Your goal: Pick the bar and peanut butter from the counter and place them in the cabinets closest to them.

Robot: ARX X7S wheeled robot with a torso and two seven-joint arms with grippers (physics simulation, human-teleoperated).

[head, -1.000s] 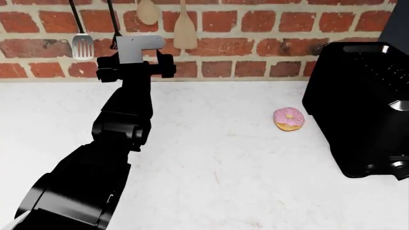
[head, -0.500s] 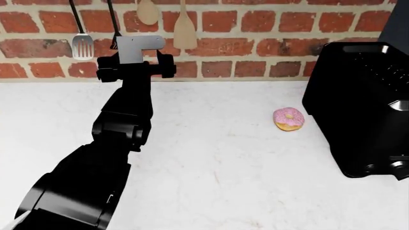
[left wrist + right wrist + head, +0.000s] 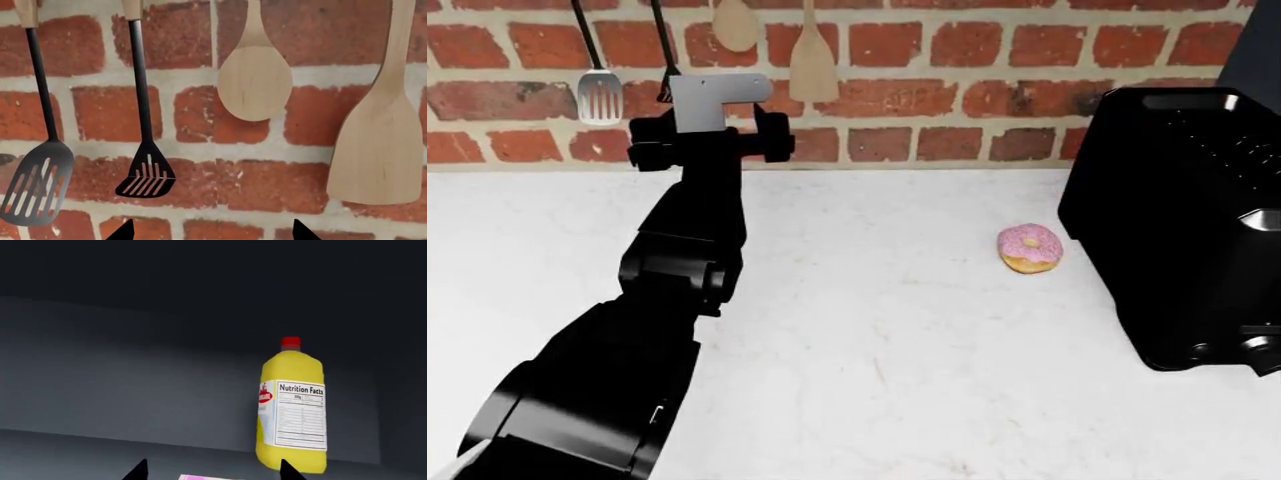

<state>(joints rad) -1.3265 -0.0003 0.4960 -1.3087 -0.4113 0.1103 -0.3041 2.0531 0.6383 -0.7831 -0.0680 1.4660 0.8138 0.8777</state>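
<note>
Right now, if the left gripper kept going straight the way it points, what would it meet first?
Most likely the brick wall with its hanging utensils. In the left wrist view the left gripper faces the bricks between the black slotted spatula and the wooden spoon. How far off the wall is stays unclear.

wall (image 3: 961, 60): red brick, pale mortar;
counter (image 3: 894, 330): mottled white;
donut (image 3: 1030, 247): pink frosting;
bottle (image 3: 292, 405): yellow, red cap
</note>
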